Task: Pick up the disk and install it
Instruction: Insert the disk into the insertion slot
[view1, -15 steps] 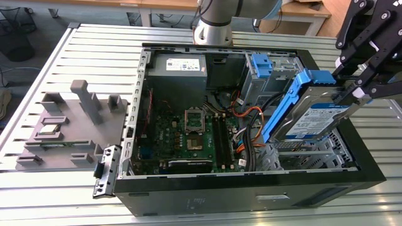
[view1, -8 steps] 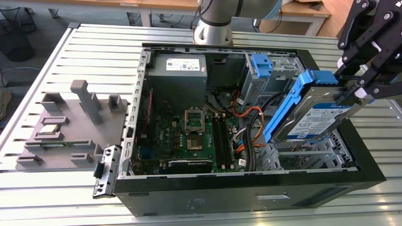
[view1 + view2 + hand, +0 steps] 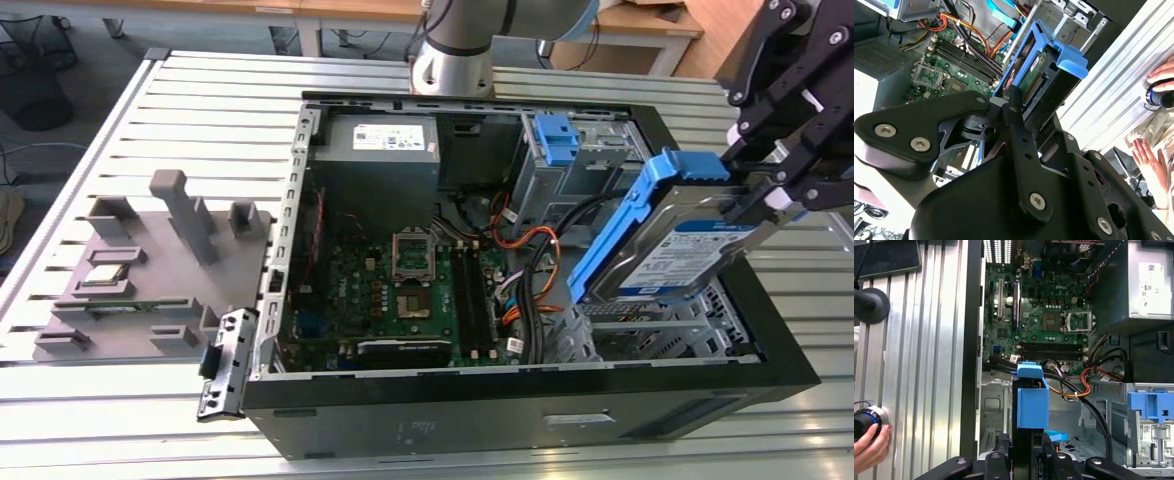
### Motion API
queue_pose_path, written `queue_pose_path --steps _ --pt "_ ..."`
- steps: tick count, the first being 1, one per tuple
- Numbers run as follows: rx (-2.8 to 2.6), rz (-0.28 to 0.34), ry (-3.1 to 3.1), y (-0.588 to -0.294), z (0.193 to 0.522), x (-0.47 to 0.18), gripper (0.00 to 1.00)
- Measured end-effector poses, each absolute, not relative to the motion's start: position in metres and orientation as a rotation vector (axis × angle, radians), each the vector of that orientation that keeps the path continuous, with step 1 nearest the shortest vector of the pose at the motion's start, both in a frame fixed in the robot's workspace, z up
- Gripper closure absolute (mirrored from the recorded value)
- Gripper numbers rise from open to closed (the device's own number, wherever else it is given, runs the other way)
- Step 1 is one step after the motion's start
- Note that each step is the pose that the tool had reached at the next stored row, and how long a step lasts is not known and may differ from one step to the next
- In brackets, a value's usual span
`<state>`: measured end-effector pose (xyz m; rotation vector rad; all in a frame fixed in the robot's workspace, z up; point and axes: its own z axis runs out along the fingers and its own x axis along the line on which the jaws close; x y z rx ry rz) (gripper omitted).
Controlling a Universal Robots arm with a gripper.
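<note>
The disk [image 3: 681,250], a silver drive with a white and blue label in a blue carrier bracket, hangs tilted over the open computer case [image 3: 534,385], on the exterior view's right. My gripper [image 3: 763,195] is shut on its upper end. Below the disk lies the metal drive cage [image 3: 654,335]. In the second wrist view the disk [image 3: 1041,75] sticks out past my gripper [image 3: 1021,117] toward the motherboard. In the first wrist view the disk's blue bracket [image 3: 1032,402] stands edge-on above my gripper [image 3: 1029,460], over the case floor.
A blue caddy [image 3: 554,138] sits in the far bay, beside the grey power supply [image 3: 380,140]. Cables [image 3: 527,250] run between motherboard [image 3: 400,280] and cage. A grey fixture [image 3: 147,260] stands at the exterior view's left. A person's hand [image 3: 869,445] rests on a knob.
</note>
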<state>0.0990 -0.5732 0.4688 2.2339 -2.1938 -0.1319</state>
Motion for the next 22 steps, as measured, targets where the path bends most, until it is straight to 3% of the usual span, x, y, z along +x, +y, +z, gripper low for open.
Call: queue_pose_path --steps 22 --pt "2.217 -0.132 -2.211 -0.576 0.458 0.115 0.65"
